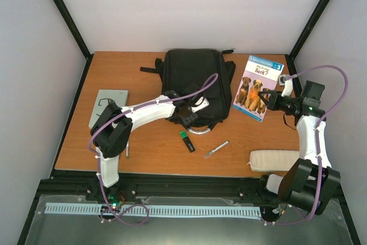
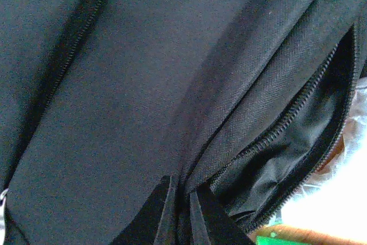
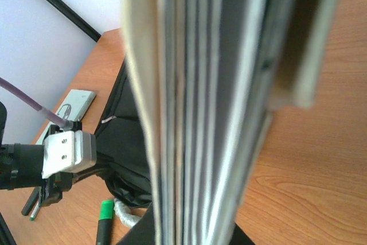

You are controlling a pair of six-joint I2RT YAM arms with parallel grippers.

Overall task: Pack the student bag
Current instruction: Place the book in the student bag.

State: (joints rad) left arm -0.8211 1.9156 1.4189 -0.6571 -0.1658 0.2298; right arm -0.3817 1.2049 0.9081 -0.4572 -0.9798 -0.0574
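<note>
The student bag (image 1: 192, 78), a large black backpack, lies flat at the back middle of the table. My left gripper (image 1: 192, 117) is at its near edge, shut on a fold of black fabric (image 2: 189, 164) beside an open zip pocket (image 2: 304, 136). In the left wrist view the two fingertips (image 2: 198, 216) stand almost together with the fold pinched between them. My right gripper (image 1: 270, 100) is shut on the right edge of a picture book with dogs on its cover (image 1: 256, 87). The right wrist view shows that book's pages edge-on (image 3: 200, 113), running down the middle of the frame.
A grey flat case (image 1: 109, 107) lies at the left. A green-capped marker (image 1: 186, 140) and a pen (image 1: 216, 149) lie in front of the bag. A white padded pouch (image 1: 275, 160) sits at the front right by the right arm.
</note>
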